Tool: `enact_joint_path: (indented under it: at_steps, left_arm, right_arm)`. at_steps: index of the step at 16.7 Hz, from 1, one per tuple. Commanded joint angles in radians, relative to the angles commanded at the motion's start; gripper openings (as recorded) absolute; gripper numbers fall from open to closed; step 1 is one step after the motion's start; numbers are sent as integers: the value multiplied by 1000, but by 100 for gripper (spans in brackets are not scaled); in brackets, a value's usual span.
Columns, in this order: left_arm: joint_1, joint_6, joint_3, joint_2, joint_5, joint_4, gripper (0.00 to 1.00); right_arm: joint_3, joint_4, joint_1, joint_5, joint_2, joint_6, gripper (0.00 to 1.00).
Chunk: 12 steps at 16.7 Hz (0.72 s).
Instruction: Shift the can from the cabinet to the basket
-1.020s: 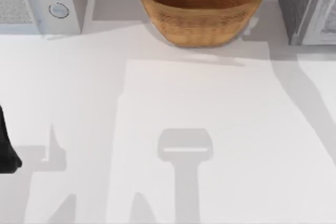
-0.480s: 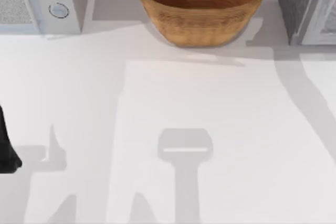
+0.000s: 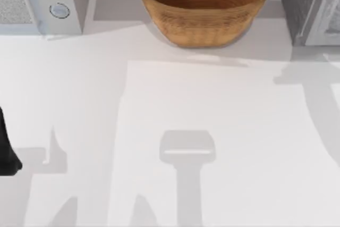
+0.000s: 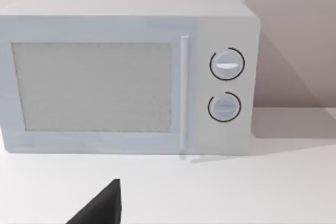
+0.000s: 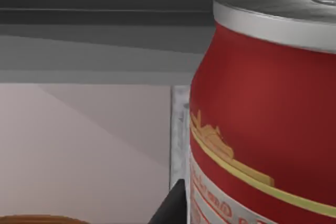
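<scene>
The can (image 5: 262, 114), red with a shiny silver top, stands upright very close in the right wrist view, under a dark grey shelf of the cabinet (image 5: 94, 40). A dark part of my right gripper (image 5: 170, 205) shows right beside the can's lower side. From above, the cabinet (image 3: 308, 3) is at the far right corner, dark grey and speckled with a pale front panel. The tan wicker basket (image 3: 204, 6) sits at the far middle, and nothing shows in the part of its inside that I see. My left arm (image 3: 6, 147) is parked at the table's left edge.
A white microwave (image 3: 40, 1) with two round knobs stands at the far left, and faces the left wrist camera as the microwave (image 4: 126, 77). A broad arm shadow (image 3: 319, 89) lies on the white table in front of the cabinet. The basket's rim (image 5: 37, 219) peeks into the right wrist view.
The arm shadow on the table has slid to the right, away from the basket and toward the cabinet. The left arm, basket and microwave have not moved.
</scene>
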Motion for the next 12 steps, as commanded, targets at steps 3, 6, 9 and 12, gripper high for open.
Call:
enact_joint_path:
  at_steps: [3,6,9,12]
  left_arm:
    - [0,0,0,0,0,0,100]
    - [0,0,0,0,0,0,100]
    - [0,0,0,0,0,0,100]
    - [0,0,0,0,0,0,100]
  right_arm:
    - [-388,105,-58,-59,-225,-2,0]
    - [-753,212,-115,-118,-449,-3,0]
    - [-1036,311,-167,-173,-653,-5,0]
    - [-1226,390,-208,-218,-816,-5,0]
